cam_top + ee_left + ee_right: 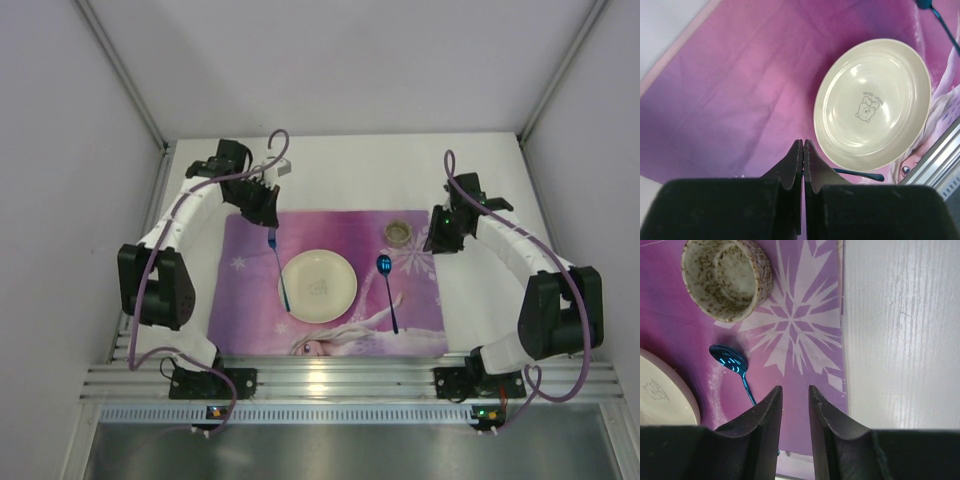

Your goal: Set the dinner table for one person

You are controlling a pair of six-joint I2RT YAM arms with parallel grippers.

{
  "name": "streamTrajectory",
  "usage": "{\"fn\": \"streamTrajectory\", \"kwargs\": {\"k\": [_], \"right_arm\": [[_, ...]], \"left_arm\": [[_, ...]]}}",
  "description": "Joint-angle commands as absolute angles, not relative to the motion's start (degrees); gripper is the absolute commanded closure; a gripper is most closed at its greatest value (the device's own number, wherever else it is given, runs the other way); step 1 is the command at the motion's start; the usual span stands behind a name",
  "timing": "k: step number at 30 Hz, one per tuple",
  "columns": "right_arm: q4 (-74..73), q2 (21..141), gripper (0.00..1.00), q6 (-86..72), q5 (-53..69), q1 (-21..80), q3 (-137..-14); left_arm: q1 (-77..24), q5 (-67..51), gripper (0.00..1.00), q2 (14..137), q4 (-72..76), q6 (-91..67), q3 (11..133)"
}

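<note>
Rail: a ribbed aluminium rail (340, 380) runs along the near edge of the table, and both arm bases are bolted to it.
Dinner table: the matte white tabletop (340, 170) lies under everything, bare along its far edge and down both sides.
Mat: a purple snowflake-printed mat (245, 295) covers the middle of the table, its near edge just behind the rail.
Plate: a cream plate (317, 285) with a small cartoon print sits at the middle of the mat.
Fork: a blue-handled fork (279, 275) hangs from the left gripper just left of the plate, tines towards the far edge. The near end of its handle touches or slips under the plate's rim; which cannot be told.
Spoon: a blue spoon (388, 295) lies right of the plate and apart from it, bowl towards the far edge.
Cup: a speckled stoneware cup (399, 232) stands upright at the mat's far right corner, beyond the spoon's bowl.
Left gripper: the left gripper (803, 142) hangs over the mat's far left corner, beside the fork's tines. Its jaws are pressed together on the fork.
Right gripper: the right gripper (795, 387) is over the mat's right edge, just right of the cup. Its jaws stand a narrow gap apart and hold nothing.
Surroundings: plain white walls close in the table on the left, right and far sides.
</note>
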State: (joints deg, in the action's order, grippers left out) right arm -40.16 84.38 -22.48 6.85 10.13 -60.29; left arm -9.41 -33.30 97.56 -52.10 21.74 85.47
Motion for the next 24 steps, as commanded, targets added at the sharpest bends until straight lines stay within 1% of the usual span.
{"fn": "streamTrajectory", "kwargs": {"k": [1,3,6,11,16,22,24], "right_arm": [[-40.5,85.1,0.72,-21.6,7.9,10.9,-61.2],[-40.4,85.8,0.73,-21.4,8.0,11.2,-61.3],[-40.5,86.8,0.73,-21.4,8.2,11.5,-61.4],[-40.4,88.0,0.74,-21.2,8.3,12.0,-61.8],[-39.8,87.9,0.74,-21.1,7.9,12.0,-61.3],[-39.3,86.7,0.74,-20.8,6.9,12.0,-60.2],[-39.2,86.3,0.74,-20.8,6.3,11.9,-59.9]], "left_arm": [[-13.2,-26.1,1.00,98.3,-57.2,26.3,87.6],[-14.2,-24.4,1.00,98.5,-58.3,26.2,88.3],[-15.1,-18.5,1.00,99.0,-59.7,26.8,88.3],[-14.9,-7.8,1.00,101.1,-57.4,25.2,86.5],[-14.4,-7.8,1.00,105.0,-54.1,25.4,87.0],[-14.5,-6.2,1.00,111.1,-53.3,23.9,92.3],[-14.5,-4.9,0.98,112.4,-53.5,22.9,93.6]]}}
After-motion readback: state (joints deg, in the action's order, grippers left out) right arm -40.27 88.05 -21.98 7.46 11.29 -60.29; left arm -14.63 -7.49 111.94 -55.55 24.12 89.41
